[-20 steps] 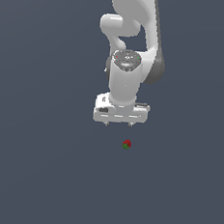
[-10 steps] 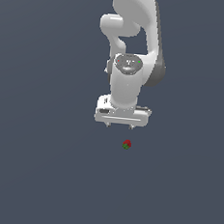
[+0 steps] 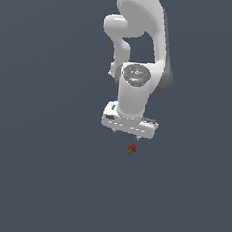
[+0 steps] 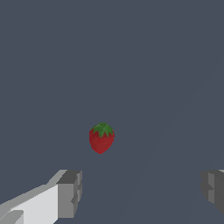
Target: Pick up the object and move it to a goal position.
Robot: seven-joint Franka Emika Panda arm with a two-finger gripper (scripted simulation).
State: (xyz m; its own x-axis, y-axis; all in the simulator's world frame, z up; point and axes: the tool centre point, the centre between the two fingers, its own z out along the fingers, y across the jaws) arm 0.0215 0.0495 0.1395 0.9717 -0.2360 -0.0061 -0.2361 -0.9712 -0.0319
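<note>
Above the grey floor point(image 3: 36, 180) the gripper point(image 3: 128, 133) hangs with its fingers point(image 4: 70, 193) spread wide apart and nothing between them. The white arm point(image 3: 140, 55) comes down from the top of the exterior view, bent at the elbow, the wrist pointing downward. The object point(image 3: 131, 149), a small red strawberry shape with a green leafy cap, lies just below the gripper, apart from it; probably it rests on the floor.

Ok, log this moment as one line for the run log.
phase: approach | gripper: open, empty | fingers: wide apart | strawberry: on grey floor, not grasped, ahead of fingers
</note>
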